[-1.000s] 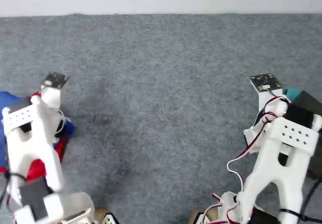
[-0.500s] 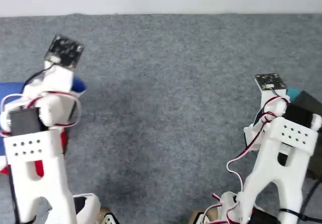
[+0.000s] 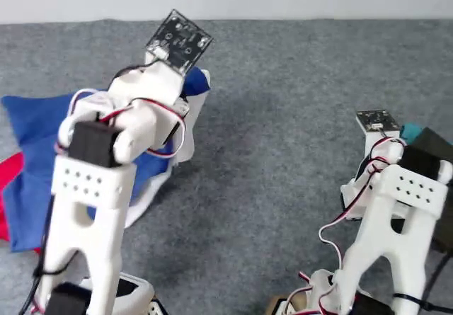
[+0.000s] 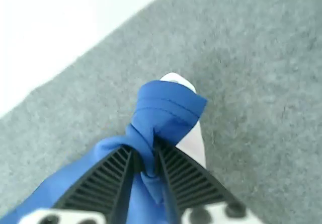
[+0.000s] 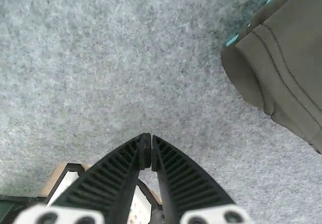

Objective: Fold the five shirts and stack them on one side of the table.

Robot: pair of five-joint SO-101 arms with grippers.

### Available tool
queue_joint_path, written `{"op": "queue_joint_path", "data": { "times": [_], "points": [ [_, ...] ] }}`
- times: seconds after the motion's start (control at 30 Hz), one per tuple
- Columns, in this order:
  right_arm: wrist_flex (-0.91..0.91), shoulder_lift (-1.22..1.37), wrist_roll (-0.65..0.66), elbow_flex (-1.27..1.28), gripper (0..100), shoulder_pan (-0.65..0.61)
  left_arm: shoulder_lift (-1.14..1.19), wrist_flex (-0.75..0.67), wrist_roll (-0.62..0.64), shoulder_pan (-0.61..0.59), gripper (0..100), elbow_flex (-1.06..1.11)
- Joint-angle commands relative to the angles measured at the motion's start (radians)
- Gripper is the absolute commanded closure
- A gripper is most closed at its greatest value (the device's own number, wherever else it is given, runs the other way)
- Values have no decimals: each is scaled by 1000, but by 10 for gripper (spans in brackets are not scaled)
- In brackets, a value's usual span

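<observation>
Your left gripper [image 4: 146,152] is clenched on a bunched corner of the blue shirt [image 4: 170,110], and the rest of that shirt trails down to the left side of the desk [image 3: 283,117]. White fabric [image 4: 188,136] hangs just behind the pinched blue. You cannot tell whether it belongs to the same shirt.

From the high view, the left arm [image 3: 92,187] covers much of the blue shirt, and a red shirt [image 3: 10,180] lies touching its near left edge.

Your right gripper [image 5: 150,144] is closed on nothing above bare desk. On the right, an olive shirt [image 5: 282,58] lies on top of a teal shirt [image 5: 232,40]. The wrist view shows its hem and stitching, while from above the right arm [image 3: 396,209] hides most of both.
</observation>
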Motion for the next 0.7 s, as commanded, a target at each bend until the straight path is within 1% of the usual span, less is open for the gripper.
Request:
{"op": "queue_joint_path", "data": {
  "times": [0.0,0.13,0.27,0.37,0.47,0.53,0.67],
  "points": [
    [8,-51,-9,-51,990,-4,6,-14,8,-81,987,-50],
    [8,-51,-9,-51,990,-5,6,21,-2,-261,987,-54],
    [7,-51,-9,-51,990,-7,6,81,-86,-506,987,-56],
    [5,-50,-9,-51,990,-7,9,44,-138,-738,987,-58],
    [-1,-50,-9,-51,990,-7,18,-18,-175,-931,987,-56],
    [-2,-50,-9,-51,990,-7,18,-29,-236,-1023,987,-50],
    [-2,-50,-9,-49,990,-7,41,-35,-330,-1155,986,-4]
  ]
}}
